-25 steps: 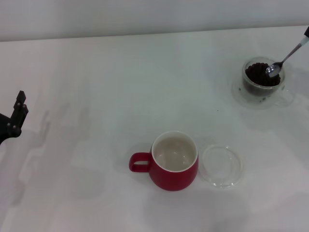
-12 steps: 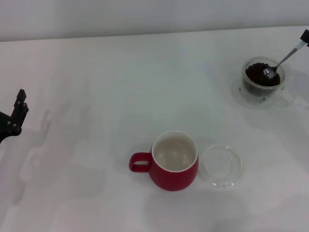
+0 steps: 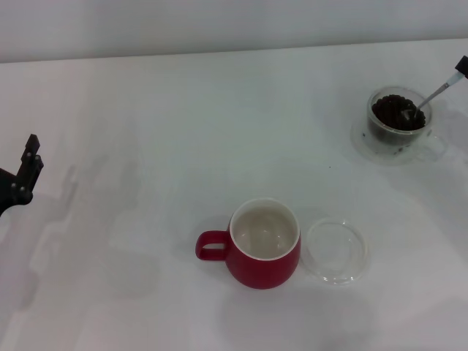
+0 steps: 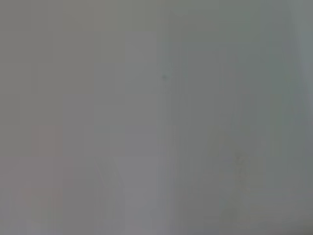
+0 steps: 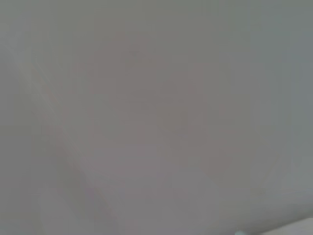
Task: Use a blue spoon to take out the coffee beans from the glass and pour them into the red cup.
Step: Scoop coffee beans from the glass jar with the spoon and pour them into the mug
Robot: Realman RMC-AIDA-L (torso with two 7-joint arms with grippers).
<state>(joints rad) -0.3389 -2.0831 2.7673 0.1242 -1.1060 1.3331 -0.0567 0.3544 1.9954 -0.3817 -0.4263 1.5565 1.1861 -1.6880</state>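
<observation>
I see the blue spoon (image 3: pixel 430 99) sitting steeper than it did a second ago: its metal bowl, which lay shiny on top of the heap, is now dug down into the coffee beans (image 3: pixel 395 112) and mostly buried, and the thin stem rises up and to the right toward the frame edge. The right gripper (image 3: pixel 462 66) has drawn a little further in along that edge; I get only a dark corner of it at the spoon's upper end, so I cannot tell how its fingers stand, though the spoon hangs from that spot.

The beans are a dark brown, near-black, knobbly heap filling the glass (image 3: pixel 398 121), a small clear handled cup on a clear saucer at the far right of the white table (image 3: pixel 183 131). The glass has not shifted.

Well apart from it, near the front centre, the red cup (image 3: pixel 262 245) stands upright, rounded and glossy, with a cream inside and its loop handle pointing to my left. Just beside it on the right lies a flat, round clear glass dish (image 3: pixel 335 251). Neither has moved.

The left gripper (image 3: pixel 22 175) is parked at the left edge, unchanged; its fingers are partly open.

Both wrist views show me only plain grey.
</observation>
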